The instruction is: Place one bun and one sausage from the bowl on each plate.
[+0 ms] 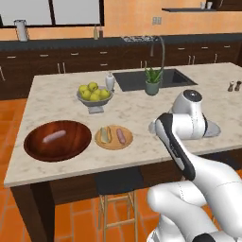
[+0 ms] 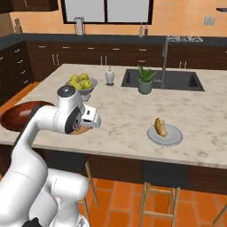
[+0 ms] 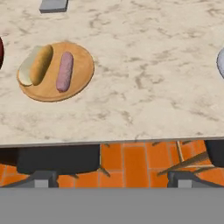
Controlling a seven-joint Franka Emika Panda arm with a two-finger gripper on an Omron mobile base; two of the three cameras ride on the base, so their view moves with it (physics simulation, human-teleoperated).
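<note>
From the left base view, the bowl (image 1: 57, 140) sits on the desk (image 1: 137, 113) well off to the left of the arm's hand, and one sausage (image 1: 54, 137) lies in it, its long axis running left to right with the right end tipped slightly away. Between the bowl and the hand is the orange plate (image 1: 114, 137), already carrying a bun (image 1: 106, 134) and a second sausage (image 1: 121, 136) side by side, both pointing roughly away from the robot. In the right base view, the grey plate (image 2: 165, 134) lies well to the right of the hand and holds only a bun (image 2: 160, 127), so the bowl's sausage looks like the piece it lacks. In the hand view, the orange plate sits up and to the left of where the pincer (image 3: 111, 183) looks, its bun and sausage lying parallel, long axes running near vertical in that picture; the pincer's tips are barely made out, standing wide apart with nothing between them. The bowl's sausage should be light, smooth, somewhat yielding and prone to roll, so I would take it across its middle, jaws square to its length.
</note>
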